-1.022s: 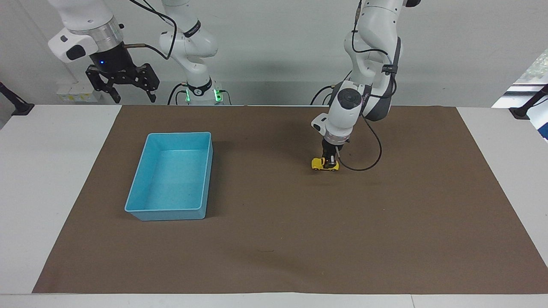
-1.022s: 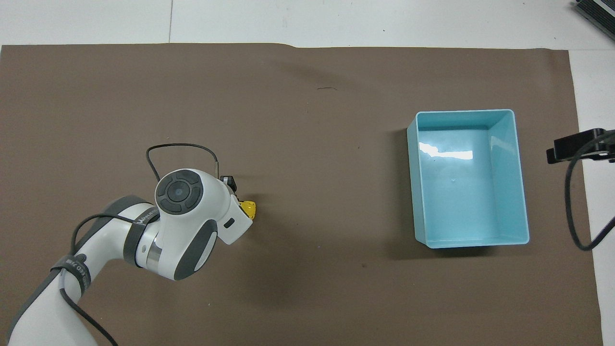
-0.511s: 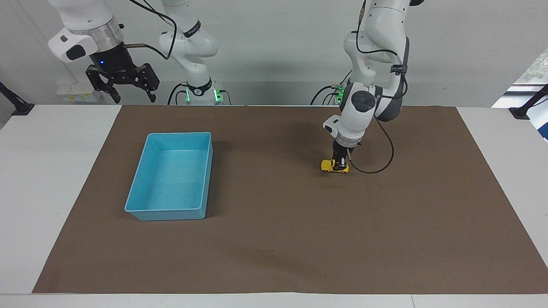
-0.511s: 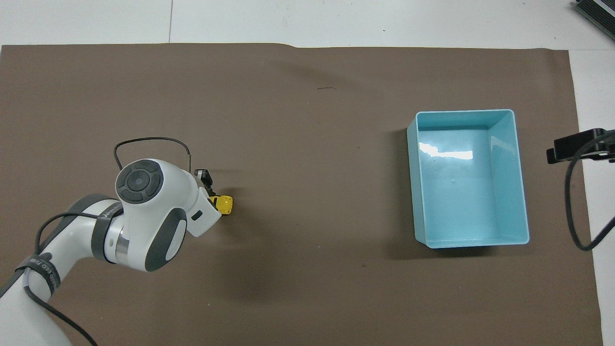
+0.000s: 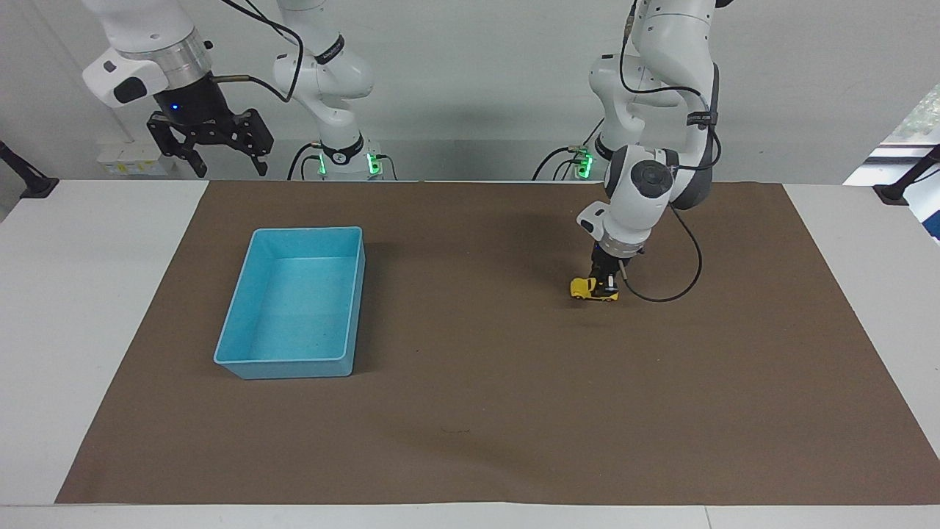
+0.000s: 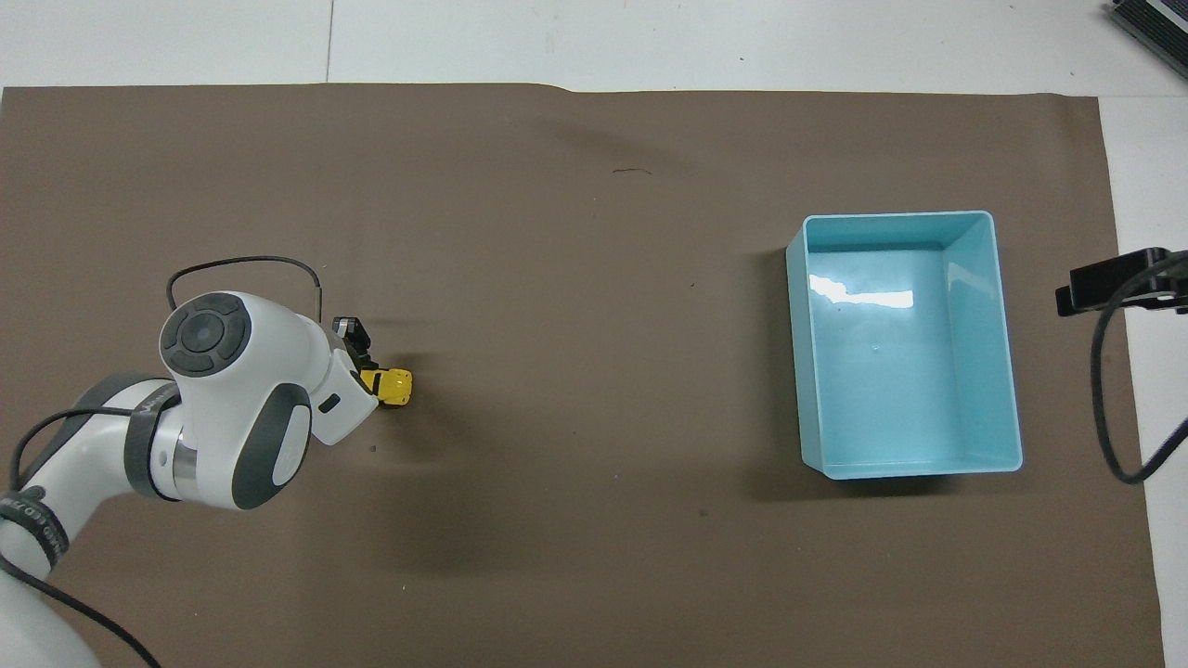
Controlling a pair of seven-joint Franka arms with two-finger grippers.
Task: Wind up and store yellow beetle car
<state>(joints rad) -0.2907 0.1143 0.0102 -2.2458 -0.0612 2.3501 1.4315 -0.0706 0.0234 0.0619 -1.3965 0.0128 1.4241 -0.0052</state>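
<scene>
Blue bin: an open rectangular tub on the brown mat, toward my right arm's end of the counter. Its long sides run away from me.
Bin contents: nothing lies in it. I see only its pale blue floor, with a patch of glare in the overhead view.
Yellow beetle car: on the mat toward my left arm's end, wheels down, well apart from the bin. In the overhead view only its rounded end shows past my wrist.
Left gripper: pointing straight down over the car, jaws clamped on the car's body at the end nearer my left arm's end of the counter. The end toward the bin sticks out free.
Left arm: reaches in from its base and bends down over the mat, with a black cable looping beside the wrist.
Right gripper: held high in the air above the counter's edge near my right base, jaws spread wide and holding nothing. This arm waits. In the overhead view only a dark part of it shows at the frame's edge.
Mat: brown sheet covering most of the white counter, bearing both the bin and the car.
</scene>
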